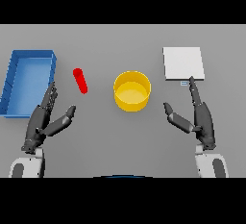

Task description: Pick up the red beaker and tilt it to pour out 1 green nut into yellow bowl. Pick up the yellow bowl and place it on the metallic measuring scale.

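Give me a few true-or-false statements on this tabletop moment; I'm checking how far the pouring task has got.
1. The red cylindrical beaker is held in the left robot hand. False: it stands on the grey table, apart from that open hand.
2. The round yellow bowl sits between the beaker and the flat square metallic measuring scale. True.
3. The yellow bowl rests on the scale. False: it stands on the table, left of it.
4. The right robot hand is open, holding nothing. True.
5. A blue rectangular tray stands at the table's left. True.
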Action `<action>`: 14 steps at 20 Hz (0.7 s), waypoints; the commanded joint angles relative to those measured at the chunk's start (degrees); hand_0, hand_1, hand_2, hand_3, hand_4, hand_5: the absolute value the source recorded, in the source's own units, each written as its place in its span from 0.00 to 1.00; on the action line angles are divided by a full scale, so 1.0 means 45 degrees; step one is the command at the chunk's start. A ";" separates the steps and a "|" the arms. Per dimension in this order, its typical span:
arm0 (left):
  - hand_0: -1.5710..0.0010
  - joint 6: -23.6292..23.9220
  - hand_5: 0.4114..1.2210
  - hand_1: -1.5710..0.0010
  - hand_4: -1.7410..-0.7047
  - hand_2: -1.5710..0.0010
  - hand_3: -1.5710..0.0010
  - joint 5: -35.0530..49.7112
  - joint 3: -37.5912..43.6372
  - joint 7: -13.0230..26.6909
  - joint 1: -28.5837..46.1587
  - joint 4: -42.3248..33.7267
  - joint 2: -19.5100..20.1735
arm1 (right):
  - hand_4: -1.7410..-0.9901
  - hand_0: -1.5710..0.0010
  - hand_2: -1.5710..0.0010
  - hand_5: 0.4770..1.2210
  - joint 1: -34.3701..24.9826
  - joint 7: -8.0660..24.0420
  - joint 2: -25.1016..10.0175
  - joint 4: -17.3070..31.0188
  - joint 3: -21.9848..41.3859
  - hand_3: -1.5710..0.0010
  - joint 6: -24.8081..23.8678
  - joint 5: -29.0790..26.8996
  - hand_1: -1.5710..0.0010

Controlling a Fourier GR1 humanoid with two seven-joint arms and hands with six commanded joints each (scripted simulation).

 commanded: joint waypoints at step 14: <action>1.00 0.0706 0.32 1.00 0.46 1.00 1.00 -0.1065 0.0531 -0.0827 -0.4083 0.5245 -0.0314 | 0.62 1.00 1.00 0.21 0.0142 -0.0206 0.0060 -0.0079 -0.0001 1.00 0.0386 -0.0448 1.00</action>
